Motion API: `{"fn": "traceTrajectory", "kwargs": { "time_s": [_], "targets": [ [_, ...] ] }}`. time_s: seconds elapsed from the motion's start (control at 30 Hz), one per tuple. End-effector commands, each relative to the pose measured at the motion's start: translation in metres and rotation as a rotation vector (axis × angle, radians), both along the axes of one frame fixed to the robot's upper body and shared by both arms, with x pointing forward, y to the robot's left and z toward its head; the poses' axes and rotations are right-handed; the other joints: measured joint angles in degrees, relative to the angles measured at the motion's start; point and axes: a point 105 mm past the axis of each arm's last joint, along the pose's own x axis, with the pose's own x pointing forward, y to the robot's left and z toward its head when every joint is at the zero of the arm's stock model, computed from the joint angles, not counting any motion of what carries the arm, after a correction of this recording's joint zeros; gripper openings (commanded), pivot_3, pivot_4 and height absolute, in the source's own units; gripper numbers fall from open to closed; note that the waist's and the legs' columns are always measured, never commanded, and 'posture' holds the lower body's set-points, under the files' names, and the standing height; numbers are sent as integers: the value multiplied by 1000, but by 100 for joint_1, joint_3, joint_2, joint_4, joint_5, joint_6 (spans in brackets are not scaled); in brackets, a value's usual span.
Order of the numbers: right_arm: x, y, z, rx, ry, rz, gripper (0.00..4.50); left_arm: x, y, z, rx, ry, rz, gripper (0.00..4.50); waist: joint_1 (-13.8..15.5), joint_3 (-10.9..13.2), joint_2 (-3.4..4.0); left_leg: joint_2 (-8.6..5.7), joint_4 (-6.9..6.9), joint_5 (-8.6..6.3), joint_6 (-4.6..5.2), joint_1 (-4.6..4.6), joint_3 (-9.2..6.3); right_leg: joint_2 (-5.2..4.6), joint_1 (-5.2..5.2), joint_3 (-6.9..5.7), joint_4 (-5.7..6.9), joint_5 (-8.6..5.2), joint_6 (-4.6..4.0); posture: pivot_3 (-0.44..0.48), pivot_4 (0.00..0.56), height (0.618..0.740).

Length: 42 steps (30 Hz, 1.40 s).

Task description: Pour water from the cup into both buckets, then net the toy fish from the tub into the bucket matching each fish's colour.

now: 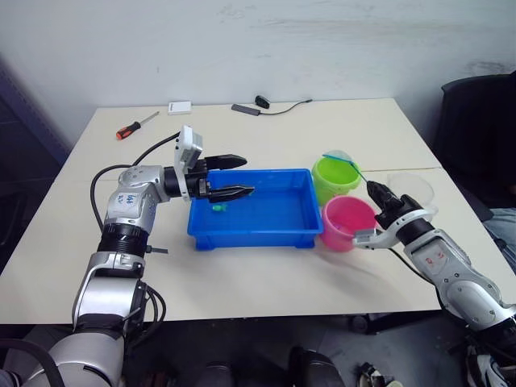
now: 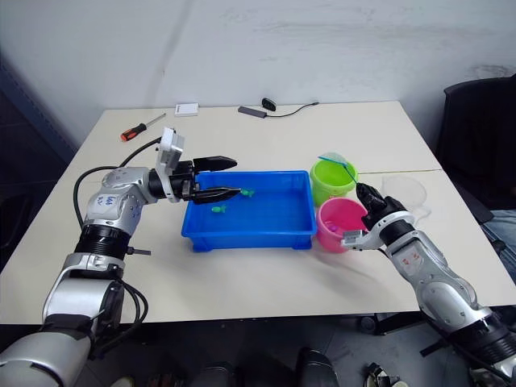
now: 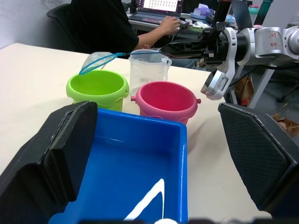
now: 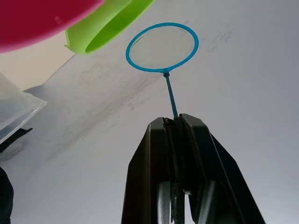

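My right end effector (image 4: 176,122) is pinched on the net (image 4: 161,47) by its thin stick, hoop above the green bucket (image 1: 336,178). It looks light, whippy and slip-prone, so I would grip low. My left end effector (image 1: 234,176) is spread over the blue tub (image 1: 274,234).

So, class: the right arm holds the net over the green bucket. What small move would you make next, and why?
Probably swing the right gripper, shut on the net, left and down toward the tub. The hoop hangs by the green bucket, while a green fish lies in the tub near the open left gripper.
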Motion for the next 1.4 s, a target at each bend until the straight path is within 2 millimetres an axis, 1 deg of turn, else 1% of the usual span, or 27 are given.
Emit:
{"fn": "traceTrajectory", "kwargs": {
  "time_s": [0.03, 0.1, 0.13, 0.23, 0.27, 0.3, 0.4, 0.43, 0.47, 0.5, 0.57, 0.6, 0.7, 0.77, 0.83, 0.93, 1.07, 1.23, 1.4],
  "targets": [
    [1, 2, 26, 144, -29, 2, 0, -1, 4, 7, -9, -28, 7, 4482, 0, 0, -1, 0, 0, 0, 0, 0, -1, 0, 0, 0, 1, 0, 0, 0, 150, 740],
    [1, 7, 37, 236, -9, 18, 0, -1, 8, 5, -16, -19, 22, 4482, -4, 0, 0, 0, 2, 0, 0, 0, -1, 0, 1, 0, 1, 0, -1, 0, 150, 740],
    [2, 7, 45, 331, 28, 26, 0, -1, 12, 3, -11, -18, 39, 4482, -9, 0, 0, 0, 2, 0, 0, 1, -1, 0, 1, 0, 1, 1, -1, 0, 150, 740],
    [4, 18, 64, 630, 185, 110, 0, 1, 22, 2, -6, -30, 100, 4482, -56, 6, -8, 2, 2, 0, 1, 9, -4, 2, 7, 0, 5, 3, -3, 0, 150, 740],
    [4, 19, 67, 686, 220, 119, 0, 2, 23, 3, -9, -35, 114, 4482, -65, 11, -14, 4, 2, 0, 2, 14, -10, 4, 16, -4, 4, 3, -4, 0, 150, 740],
    [4, 18, 69, 803, 285, 107, 0, 2, 26, 4, -12, -43, 134, 4482, -72, 13, -19, 6, 2, 0, 2, 20, -17, 5, 24, -9, 4, 3, -4, 0, 150, 740],
    [5, 22, 70, 1065, 468, 111, 0, 3, 31, 3, -4, -56, 175, 4482, -51, 13, -25, 8, 8, -4, 9, 23, -29, 3, 36, -19, 4, 5, -7, 0, 150, 740],
    [6, 23, 67, 1185, 561, 98, 0, 3, 34, 2, 5, -50, 202, 4482, -35, 11, -19, 7, 11, -7, 13, 22, -30, 1, 38, -18, 4, 6, -8, 0, 150, 740],
    [6, 26, 64, 1265, 635, 91, 0, 3, 35, 0, 11, -45, 221, 4482, -31, 10, -15, 6, 19, -10, 19, 21, -30, -2, 39, -18, 9, 7, -8, 0, 150, 740],
    [7, 31, 60, 1393, 740, 74, 0, 1, 39, -1, 18, -39, 241, 4482, -21, 9, -4, 5, 28, -17, 23, 21, -28, -4, 38, -15, 16, 10, -11, 0, 150, 740],
    [7, 45, 55, 1580, 912, 60, 0, 0, 46, -4, 37, -23, 292, 4482, -5, 7, 9, 7, 47, -29, 35, 18, -28, -4, 35, -14, 34, 11, -13, 0, 150, 740],
    [5, 51, 51, 1647, 985, 45, 0, -1, 49, -6, 47, -18, 316, 4482, -4, 6, 12, 7, 48, -30, 37, 18, -28, -4, 33, -13, 35, 11, -13, 0, 150, 740],
    [1, 63, 40, 1762, 1129, -35, 0, -7, 58, -10, 51, 2, 365, 4482, 19, 1, 21, 10, 49, -45, 63, 16, -34, -5, 22, -16, 45, 9, -17, 0, 150, 740],
    [-4, 80, 30, 1871, 1286, -110, 0, -13, 65, -17, 62, 43, 415, 4482, 20, -3, 27, 4, 54, -45, 62, 12, -32, -10, -1, -15, 50, 9, -18, 0, 150, 740],
    [-8, 93, 26, 1922, 1377, -164, 0, -18, 69, -22, 75, 74, 446, 4482, 4, -7, 32, 4, 52, -44, 60, 3, -21, -13, -14, -5, 64, 11, -21, 0, 150, 740],
    [-8, 100, 21, 1971, 1417, -258, 0, -25, 74, -26, 95, 111, 462, 4482, -2, -7, 33, 6, 50, -45, 60, 5, -20, -12, -18, -5, 78, 9, -23, 0, 150, 740],
    [-4, 107, 7, 1967, 1430, -417, 0, -31, 84, -31, 96, 143, 488, 4482, 6, -11, 30, 7, 50, -46, 59, 10, -24, -12, -22, -7, 82, 6, -29, 0, 150, 740],
    [5, 111, -4, 2040, 1403, -527, 0, -33, 91, -31, 86, 142, 534, 4482, 8, -13, 28, 3, 51, -48, 56, 6, -24, -15, -27, -9, 79, 6, -30, 0, 150, 740],
    [14, 116, -17, 2067, 1359, -590, 0, -36, 92, -33, 85, 142, 549, 4482, -4, -13, 28, 4, 46, -47, 54, 7, -20, -13, -27, -7, 82, 6, -30, 0, 150, 740]
  ]
}}
